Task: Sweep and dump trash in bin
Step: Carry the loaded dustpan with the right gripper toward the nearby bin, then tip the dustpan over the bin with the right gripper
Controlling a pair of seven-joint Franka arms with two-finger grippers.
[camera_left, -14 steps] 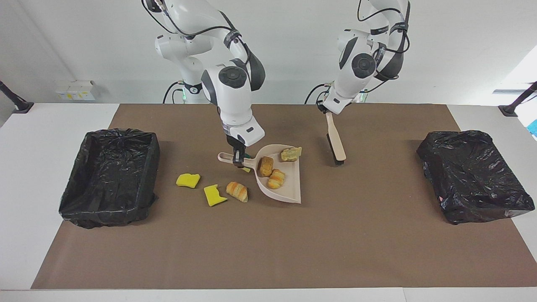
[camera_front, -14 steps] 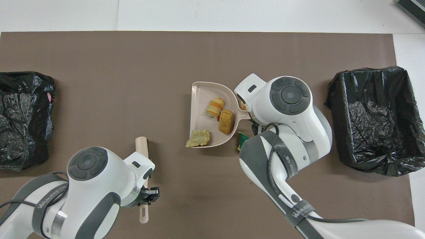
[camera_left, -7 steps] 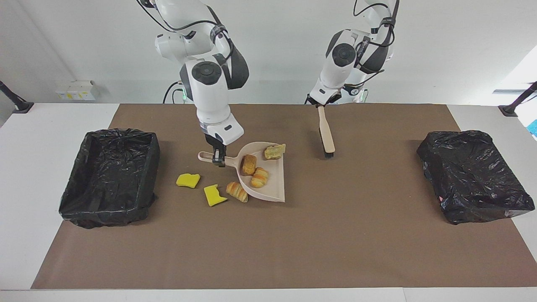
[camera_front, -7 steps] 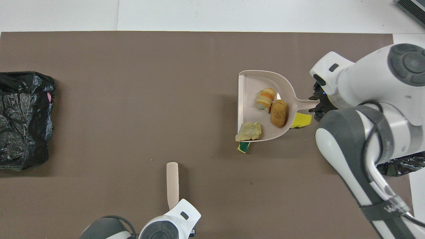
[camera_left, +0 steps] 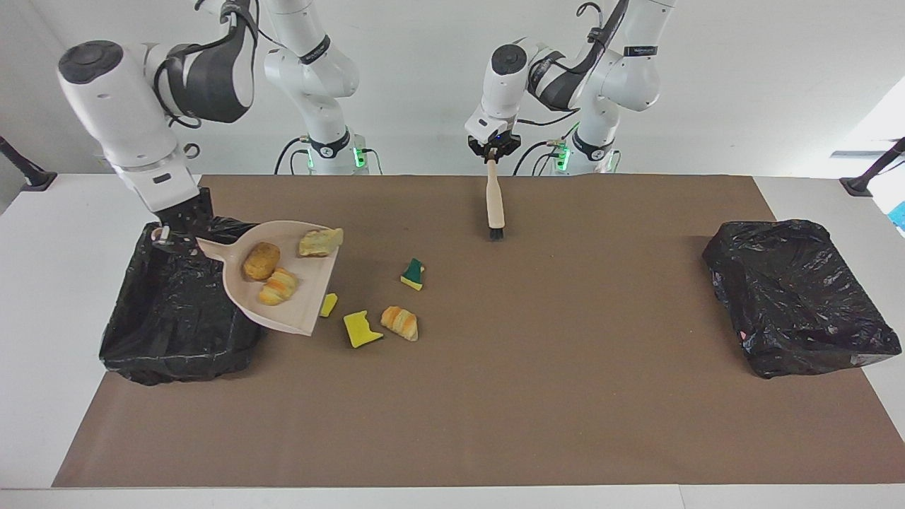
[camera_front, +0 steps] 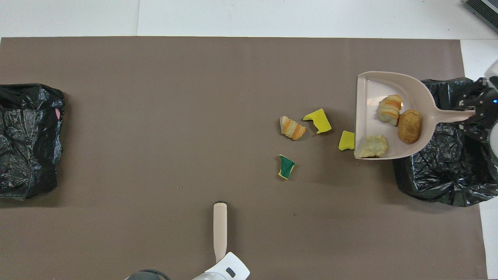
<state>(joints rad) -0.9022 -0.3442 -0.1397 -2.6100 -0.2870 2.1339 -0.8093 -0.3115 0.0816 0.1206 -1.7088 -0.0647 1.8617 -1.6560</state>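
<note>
Over the crinkled black bin (camera_left: pixel 177 311), right gripper (camera_left: pixel 164 237) apparently clamps the dustpan (camera_left: pixel 283 297); left gripper (camera_left: pixel 493 152) clamps the brush (camera_left: pixel 495 205)

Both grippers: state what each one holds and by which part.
The right gripper holds the dustpan by the end of its handle, over the bin. The left gripper holds the brush by its handle's top, bristles down.

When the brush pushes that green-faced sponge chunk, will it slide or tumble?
The green-faced sponge chunk looks tilted on the mat, so it may tip over first. As a small foam scrap it is probably light and could skip ahead of the brush held by the left gripper.
</note>
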